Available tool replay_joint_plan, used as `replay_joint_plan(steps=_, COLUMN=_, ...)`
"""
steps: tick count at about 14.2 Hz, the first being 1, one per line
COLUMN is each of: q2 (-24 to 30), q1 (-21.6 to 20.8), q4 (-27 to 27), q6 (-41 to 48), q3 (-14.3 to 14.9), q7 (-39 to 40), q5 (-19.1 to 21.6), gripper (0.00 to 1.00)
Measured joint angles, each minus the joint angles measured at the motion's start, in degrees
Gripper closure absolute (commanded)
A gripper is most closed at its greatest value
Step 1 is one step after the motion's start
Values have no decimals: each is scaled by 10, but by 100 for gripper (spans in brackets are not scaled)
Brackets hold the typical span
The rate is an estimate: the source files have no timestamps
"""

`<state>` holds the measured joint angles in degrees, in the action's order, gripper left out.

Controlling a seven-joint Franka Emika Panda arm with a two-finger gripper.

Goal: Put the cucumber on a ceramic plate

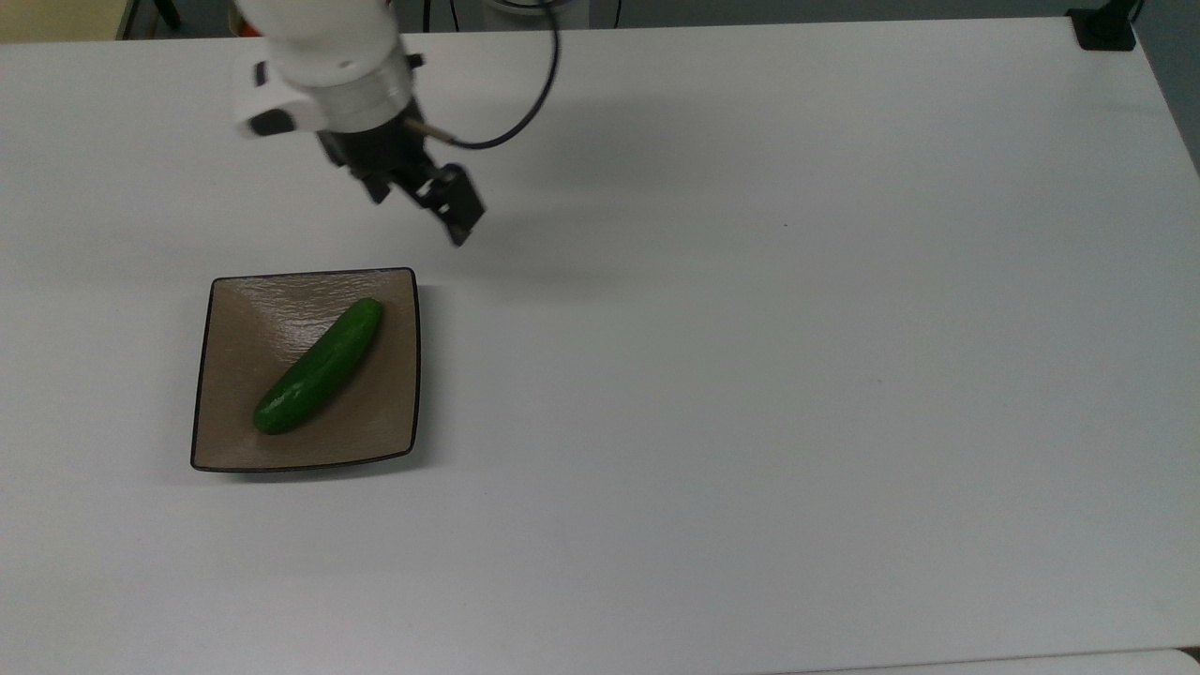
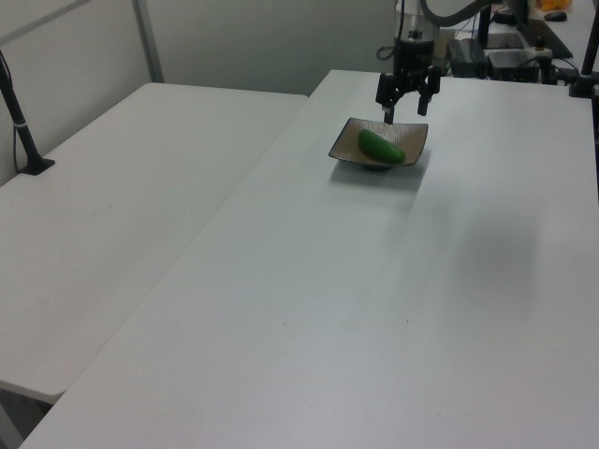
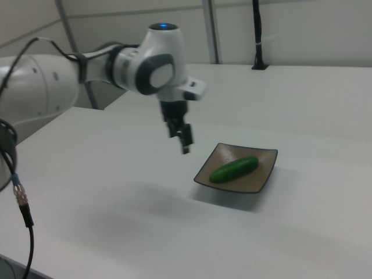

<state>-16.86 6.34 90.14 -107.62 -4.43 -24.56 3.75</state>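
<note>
The gripper hangs above the bench with its fingers spread apart, holding nothing and touching nothing. The cucumber lies diagonally on the ceramic plate, at the top view's left.

Showing glossy dark green on the cucumber, with a pale sheen near one end. Displaying tan-brown, faintly rippled, with a thin dark rim, on the ceramic plate. Wearing black on the gripper, under a white arm with grey joints. Spreading plain white across the table.
</note>
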Motion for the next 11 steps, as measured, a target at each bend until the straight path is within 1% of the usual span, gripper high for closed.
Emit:
replay_joint_plan(steps=1, q2=12, q1=-15, q4=11, q6=18, q3=-1, q7=1, q5=-1, gripper=0)
replay_joint_plan(steps=4, q2=71, q1=-68, q4=75, q6=59, q3=-2, q7=2, q5=-4, gripper=0)
replay_joint_plan(steps=6, q2=100, q1=-88, q4=106, q6=61, q3=-3, q7=2, q5=-9, gripper=0)
replay_joint_plan(steps=8, q2=128, q1=-95, q4=127, q6=62, q3=-14, q7=20, q5=-24, gripper=0)
replay_joint_plan(steps=11, q2=163, q1=-95, q4=134, q6=64, q3=-21, q7=103, q5=-33, gripper=0)
